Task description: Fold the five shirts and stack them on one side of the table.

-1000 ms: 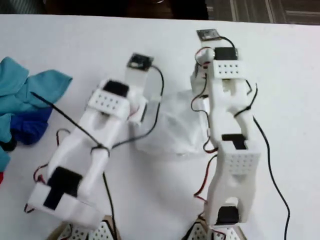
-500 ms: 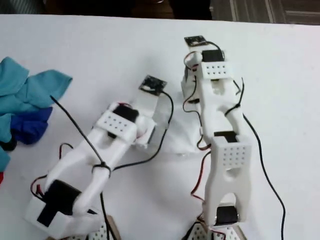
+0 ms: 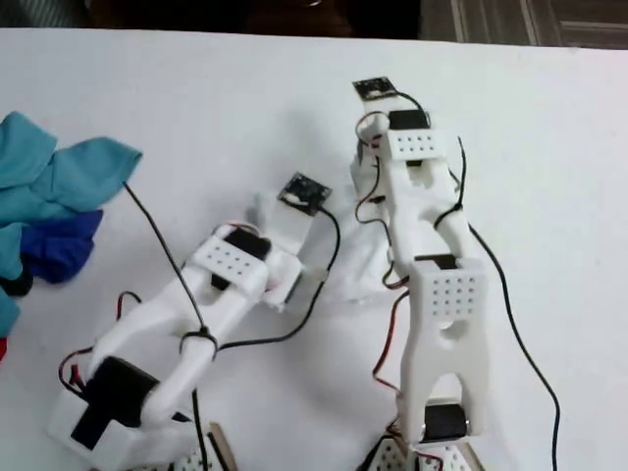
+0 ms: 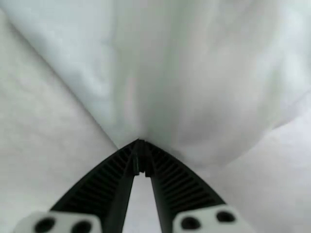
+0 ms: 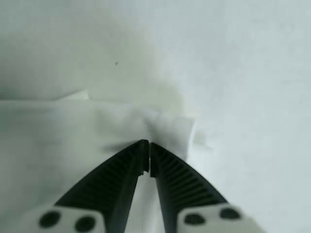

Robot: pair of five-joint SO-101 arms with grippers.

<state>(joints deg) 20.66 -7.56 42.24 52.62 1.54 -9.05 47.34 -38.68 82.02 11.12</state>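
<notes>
A white shirt (image 3: 351, 263) lies bunched on the white table (image 3: 196, 98) between my two arms. The left arm (image 3: 231, 270) comes in from the near left and the right arm (image 3: 432, 285) stretches away from the near edge. In the left wrist view my left gripper (image 4: 140, 146) is shut on a fold of the white shirt (image 4: 194, 87). In the right wrist view my right gripper (image 5: 148, 147) is shut on an edge of the white shirt (image 5: 58, 126), with bare table (image 5: 243, 58) beyond it.
A pile of unfolded shirts sits at the table's left edge: a teal one (image 3: 59, 172) on top, a dark blue one (image 3: 59, 240) under it. Open table lies at the far side and to the right of the right arm. Cables (image 3: 510, 324) trail from both arms.
The left arm's wrist has come toward the near side and to the right. The right arm's wrist has shifted left. The white shirt between them has bunched up smaller.
</notes>
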